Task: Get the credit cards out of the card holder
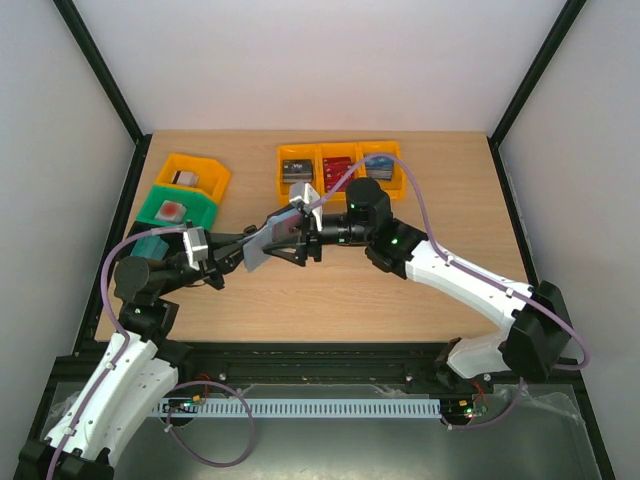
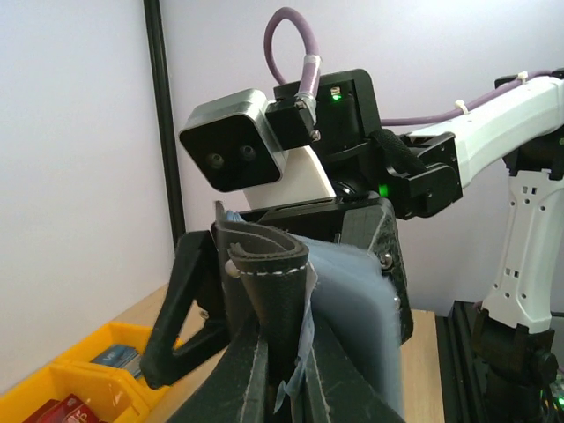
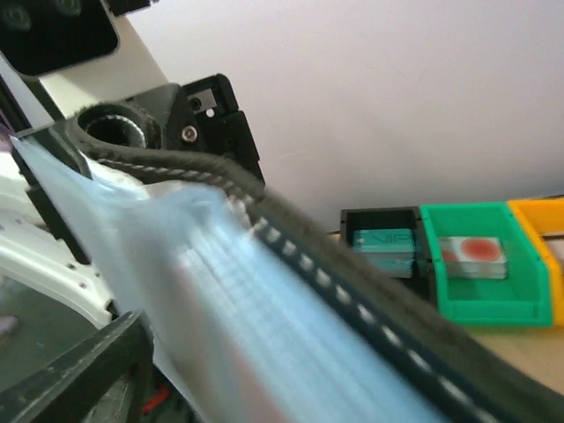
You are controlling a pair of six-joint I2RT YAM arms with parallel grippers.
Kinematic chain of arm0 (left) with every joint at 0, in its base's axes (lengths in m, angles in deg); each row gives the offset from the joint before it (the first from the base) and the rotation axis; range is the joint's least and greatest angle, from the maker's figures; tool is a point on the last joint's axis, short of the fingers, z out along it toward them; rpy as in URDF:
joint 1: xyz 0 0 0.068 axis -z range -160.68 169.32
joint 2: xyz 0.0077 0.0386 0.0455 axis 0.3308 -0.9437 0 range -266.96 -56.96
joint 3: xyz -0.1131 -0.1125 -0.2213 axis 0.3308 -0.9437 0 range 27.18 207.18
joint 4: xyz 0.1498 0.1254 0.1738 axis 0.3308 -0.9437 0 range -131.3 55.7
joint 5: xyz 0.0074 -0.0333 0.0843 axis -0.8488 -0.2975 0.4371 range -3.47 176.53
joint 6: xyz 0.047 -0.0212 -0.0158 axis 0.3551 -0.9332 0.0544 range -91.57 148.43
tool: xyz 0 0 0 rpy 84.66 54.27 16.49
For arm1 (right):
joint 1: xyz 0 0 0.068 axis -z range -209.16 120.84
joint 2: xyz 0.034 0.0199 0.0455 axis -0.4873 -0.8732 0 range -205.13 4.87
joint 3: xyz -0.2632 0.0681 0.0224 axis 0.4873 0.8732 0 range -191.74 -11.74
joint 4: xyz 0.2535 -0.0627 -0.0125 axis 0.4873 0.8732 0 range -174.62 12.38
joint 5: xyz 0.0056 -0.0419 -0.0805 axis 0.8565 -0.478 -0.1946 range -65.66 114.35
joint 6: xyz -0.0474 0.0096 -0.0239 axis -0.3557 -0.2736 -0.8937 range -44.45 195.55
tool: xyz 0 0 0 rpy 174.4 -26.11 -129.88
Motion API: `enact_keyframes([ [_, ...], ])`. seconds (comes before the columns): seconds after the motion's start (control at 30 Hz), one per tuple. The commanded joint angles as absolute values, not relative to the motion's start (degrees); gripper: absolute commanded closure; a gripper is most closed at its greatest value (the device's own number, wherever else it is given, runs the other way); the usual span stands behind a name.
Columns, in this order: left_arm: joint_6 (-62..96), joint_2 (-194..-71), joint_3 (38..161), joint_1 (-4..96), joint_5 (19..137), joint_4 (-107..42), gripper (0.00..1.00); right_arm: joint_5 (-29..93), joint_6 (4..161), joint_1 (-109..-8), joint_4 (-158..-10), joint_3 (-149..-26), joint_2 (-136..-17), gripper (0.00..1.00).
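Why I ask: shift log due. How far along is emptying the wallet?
Done: unclear; cards lie in the orange bins, source unknown. In hand: left hand grips the wallet aloft, right hand open around its bluish inside. Left: pulling out whatever it holds.

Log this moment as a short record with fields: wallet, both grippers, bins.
card holder: black, held up off the table between the two arms, pale blue inside showing
left gripper: shut on the card holder
right gripper: open, jaws on either side of the card holder
orange bins: three in a row at the far side, each with something in it
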State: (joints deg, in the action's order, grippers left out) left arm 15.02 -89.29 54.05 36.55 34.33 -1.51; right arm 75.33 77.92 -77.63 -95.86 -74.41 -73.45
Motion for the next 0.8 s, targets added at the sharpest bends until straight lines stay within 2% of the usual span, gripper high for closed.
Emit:
enact_keyframes([
  [0.0,14.75,-88.84,53.32,36.99,33.54,2.08,0.98,74.07,79.32,-78.03,-99.82,-76.31,-73.02,0.35],
  [0.1,14.44,-88.78,53.41,36.99,33.96,2.08,0.98,74.65,77.82,-78.03,-97.77,-76.60,-72.41,0.48],
  [0.4,13.93,-88.57,53.18,36.91,33.92,1.84,0.98,74.12,70.96,-77.91,-89.09,-76.14,-68.26,0.75],
  [0.5,13.95,-88.59,53.15,36.84,33.65,1.54,0.98,73.93,69.81,-77.89,-87.86,-76.34,-67.55,0.97],
  [0.7,13.92,-88.60,53.36,36.44,34.07,0.51,0.97,75.96,68.85,-77.06,-86.73,-76.59,-66.60,0.98],
  [0.77,13.99,-88.35,53.53,35.93,34.17,-0.19,0.84,76.46,69.24,-76.21,-86.55,-76.42,-66.10,0.98],
])
